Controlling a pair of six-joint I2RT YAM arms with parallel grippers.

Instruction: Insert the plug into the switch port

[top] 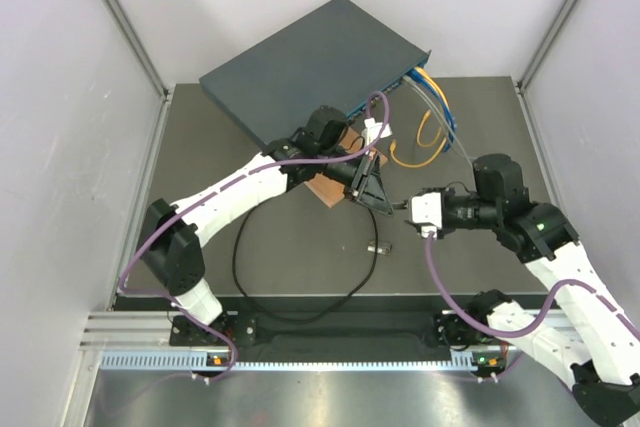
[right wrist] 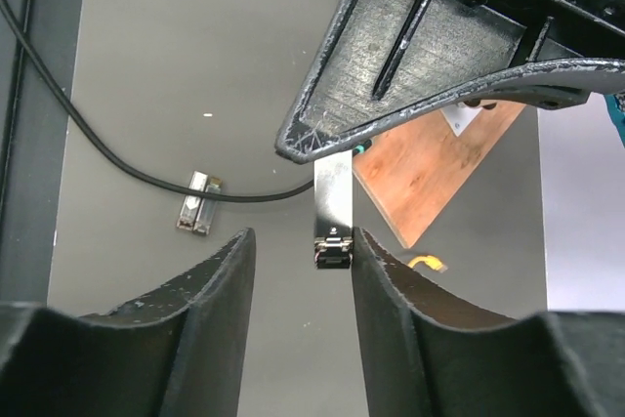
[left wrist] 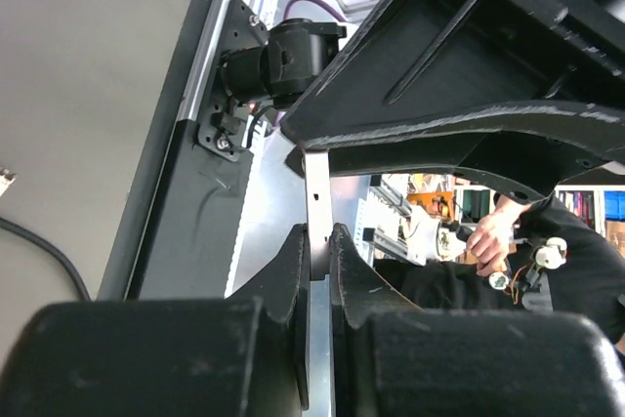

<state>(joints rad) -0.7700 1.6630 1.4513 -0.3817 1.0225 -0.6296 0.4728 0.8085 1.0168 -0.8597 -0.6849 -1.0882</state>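
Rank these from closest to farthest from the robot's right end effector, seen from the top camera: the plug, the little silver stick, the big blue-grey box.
1. Plug: right between the fingers of the right end effector.
2. Little silver stick: loose on the table, a bit nearer the robot's bases.
3. Blue-grey box: at the far back, toward the left.

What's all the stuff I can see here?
switch: one, dark blue-grey, back of the table
plugged-in cables: a few, yellow and blue, at the switch's right end
board: one, brown, near the switch's front
black cable: one, looping over the table
plug: one, silver with dark tip, in the left claw
loose stick: one, silver-black, lying on the table
table: one, dark grey
left claw: one, black, shut on the plug
right claw: one, black, open around the plug
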